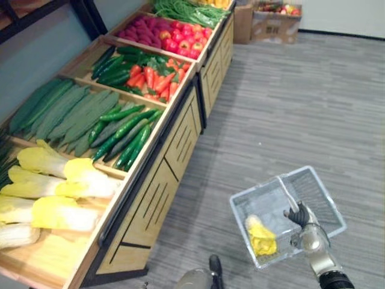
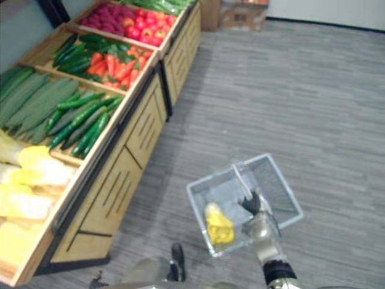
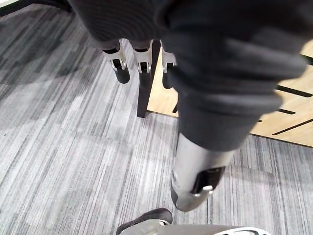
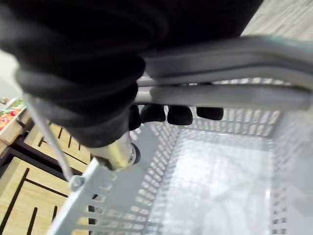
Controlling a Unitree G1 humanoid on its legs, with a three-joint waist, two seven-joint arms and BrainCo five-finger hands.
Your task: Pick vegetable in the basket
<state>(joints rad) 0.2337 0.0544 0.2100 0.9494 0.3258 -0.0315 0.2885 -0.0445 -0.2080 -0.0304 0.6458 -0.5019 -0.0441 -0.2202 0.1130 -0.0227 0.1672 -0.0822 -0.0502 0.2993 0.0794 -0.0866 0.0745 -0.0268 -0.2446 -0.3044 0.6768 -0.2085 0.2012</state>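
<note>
A grey mesh basket (image 1: 328, 201) hangs over the floor at the lower right. My right hand (image 1: 305, 230) is shut on its handle (image 1: 287, 194); in the right wrist view the dark fingertips (image 4: 166, 113) curl under the handle bars (image 4: 230, 73). One yellow leafy vegetable (image 1: 261, 236) lies in the basket's near corner, also seen as the yellow vegetable (image 2: 218, 226). My left hand (image 3: 120, 66) hangs beside the wooden stand's base with its fingers straight and nothing in it.
A long wooden stand (image 1: 162, 180) runs along the left. It holds yellow-white cabbages (image 1: 54, 192), cucumbers (image 1: 126, 135), pale green gourds (image 1: 66, 111), carrots (image 1: 153, 78), red vegetables (image 1: 180, 36) and green beans (image 1: 186, 11). Cardboard boxes (image 1: 274, 21) stand at the far end. Grey striped floor (image 1: 301, 108) spreads to the right.
</note>
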